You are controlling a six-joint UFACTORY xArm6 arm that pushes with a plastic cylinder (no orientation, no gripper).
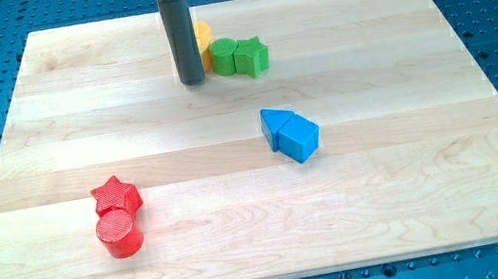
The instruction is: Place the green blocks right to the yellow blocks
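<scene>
Upper centre of the desk (126, 130): my tip (192, 81) just left of yellow block (204, 38), green cylinder (224, 56), green star (252, 56). Blue pair (289, 133) mid-right; red pair (119, 217) lower left.

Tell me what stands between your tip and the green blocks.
The yellow blocks do: my tip sits at their left, partly hiding them, and the green cylinder and green star lie just beyond, on the yellow blocks' right side. Nothing else intervenes.

My tip (192, 81) just left of yellow block (204, 38)
</scene>
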